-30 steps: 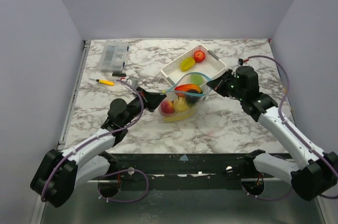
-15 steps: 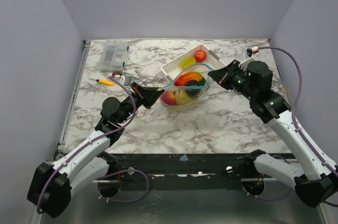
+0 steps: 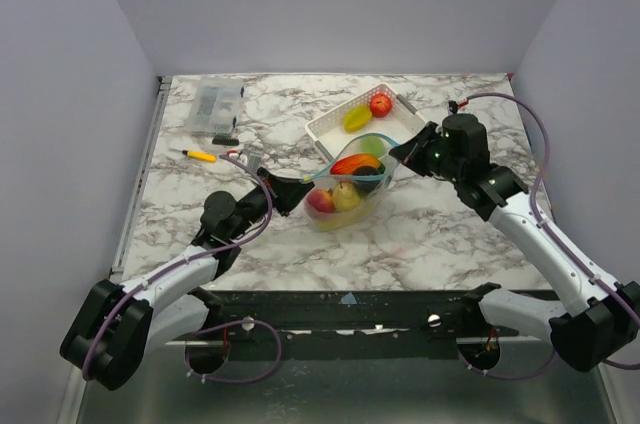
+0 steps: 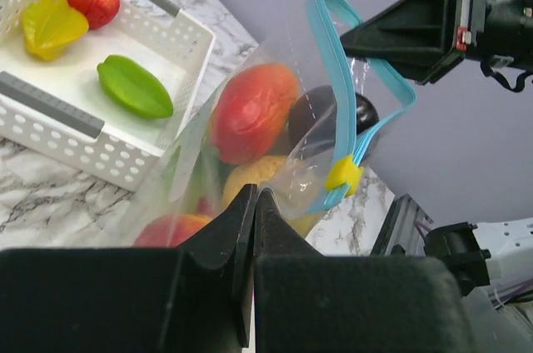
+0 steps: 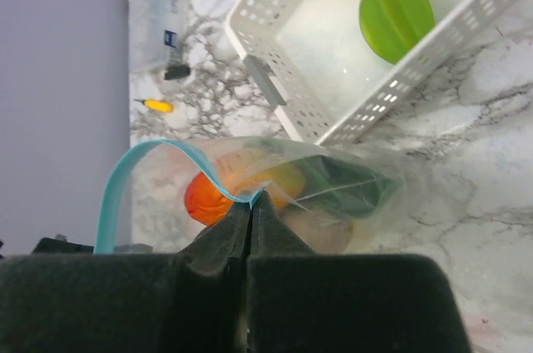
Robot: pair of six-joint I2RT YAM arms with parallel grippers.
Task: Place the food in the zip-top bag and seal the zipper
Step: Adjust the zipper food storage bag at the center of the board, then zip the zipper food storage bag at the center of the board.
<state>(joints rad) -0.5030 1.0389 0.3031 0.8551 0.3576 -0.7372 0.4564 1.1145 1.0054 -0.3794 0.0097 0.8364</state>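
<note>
The clear zip-top bag [image 3: 350, 189] hangs between my two grippers over the table middle, with several food pieces inside: an orange-red piece [image 4: 252, 111], a dark one [image 4: 321, 111], yellow and red ones. Its blue-green zipper [image 4: 343, 78] gapes open in a loop, with a yellow slider [image 4: 343, 175]. My left gripper [image 3: 293, 187] is shut on the bag's left corner [image 4: 271, 191]. My right gripper [image 3: 400, 153] is shut on the zipper's right end [image 5: 254, 197]. A red [image 3: 380, 104], a yellow [image 3: 355, 120] and a green piece [image 5: 395, 16] lie in the white basket [image 3: 325, 130].
The white perforated basket stands just behind the bag, touching distance from it. A small clear hard box [image 3: 215, 107] sits at the back left. A small yellow tool [image 3: 199, 155] lies left of the bag. The table's left edge has a metal rail [image 3: 135, 194].
Both grippers rose a little and came back down with the bag held between them; the bag is about where it was, in front of the basket.
</note>
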